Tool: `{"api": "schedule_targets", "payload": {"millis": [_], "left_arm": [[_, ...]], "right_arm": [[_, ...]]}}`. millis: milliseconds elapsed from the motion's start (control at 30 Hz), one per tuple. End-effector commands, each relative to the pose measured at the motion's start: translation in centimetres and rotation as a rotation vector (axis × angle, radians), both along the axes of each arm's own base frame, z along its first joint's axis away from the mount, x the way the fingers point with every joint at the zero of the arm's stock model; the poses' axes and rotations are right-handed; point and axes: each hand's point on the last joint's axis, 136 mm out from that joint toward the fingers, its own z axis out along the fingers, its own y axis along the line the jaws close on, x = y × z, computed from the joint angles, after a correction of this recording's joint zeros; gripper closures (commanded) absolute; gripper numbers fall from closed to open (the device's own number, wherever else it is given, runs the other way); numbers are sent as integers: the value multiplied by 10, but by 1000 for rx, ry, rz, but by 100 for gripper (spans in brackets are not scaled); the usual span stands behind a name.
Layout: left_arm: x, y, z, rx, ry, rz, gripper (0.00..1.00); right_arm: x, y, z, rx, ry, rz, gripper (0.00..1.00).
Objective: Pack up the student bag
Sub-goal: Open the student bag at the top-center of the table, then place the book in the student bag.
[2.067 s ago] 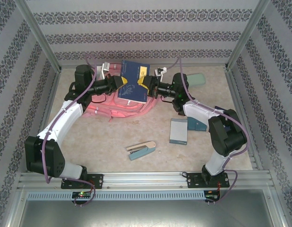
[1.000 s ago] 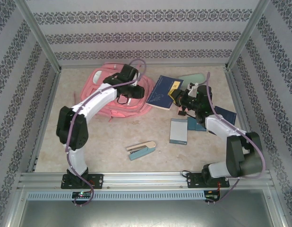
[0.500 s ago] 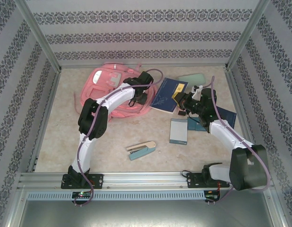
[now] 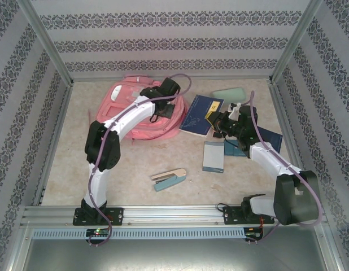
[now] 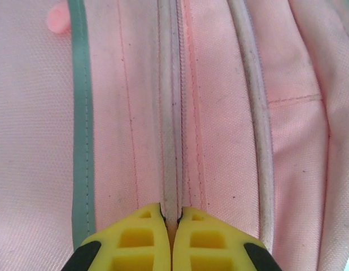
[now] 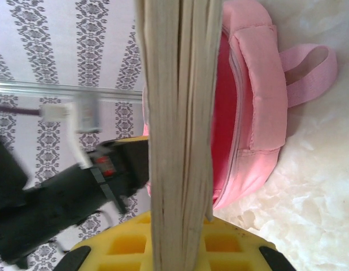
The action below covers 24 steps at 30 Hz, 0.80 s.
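Left end effector (image 5: 171, 217) shifted right, clenched on student bag (image 5: 219, 113) seam; right end effector (image 4: 213, 117) gripped blue book (image 4: 197, 113) beside it.

stapler (image 4: 169, 179) | grey booklet (image 4: 213, 156) | mint pencil case (image 4: 229, 94) far back | navy book (image 4: 197, 114)

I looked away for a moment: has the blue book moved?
Yes. The book went right: it was up-left of the grey notebook, and now is nearly straight behind it, in the right gripper.
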Motion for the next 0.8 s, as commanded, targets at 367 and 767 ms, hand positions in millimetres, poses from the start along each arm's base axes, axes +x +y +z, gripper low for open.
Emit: {"api": "schedule_targets", "payload": {"millis": [367, 767], "left_arm": [[-18, 16, 158, -438, -195, -87, 100], [-11, 35, 160, -609, -175, -19, 100]], "right_arm": [[37, 67, 15, -25, -88, 110, 100], [97, 159, -13, 17, -45, 92, 100]]}}
